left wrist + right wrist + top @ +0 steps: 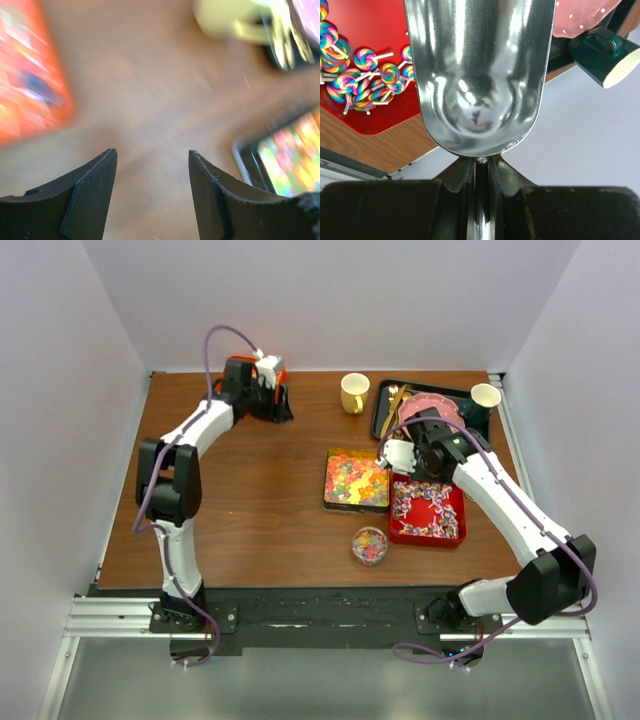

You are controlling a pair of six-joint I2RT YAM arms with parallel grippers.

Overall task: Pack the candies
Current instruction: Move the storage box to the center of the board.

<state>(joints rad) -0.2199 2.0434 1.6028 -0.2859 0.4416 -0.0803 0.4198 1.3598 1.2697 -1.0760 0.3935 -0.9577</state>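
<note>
My right fingers [465,175] are clenching the empty scoop [480,75]; my left fingers [92,192] are hanging released, empty, at the desk's [260,510] 11 o'clock. Candies [428,510] are lying in the tray [428,542] at the scoop's 6 o'clock. The scoop is staying still over the tray; next, I'm judging, my left fingers are reaching into the orange-red bin.

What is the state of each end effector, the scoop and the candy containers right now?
Left end effector: open, holding nothing.
Right end effector: shut on the scoop handle.
Scoop: empty.
Red tray: holds lollipops, partly bare.
Black tin: full of gummies.
Clear cup: upright, holds mixed candies.
Yellow mug: upright.
</note>
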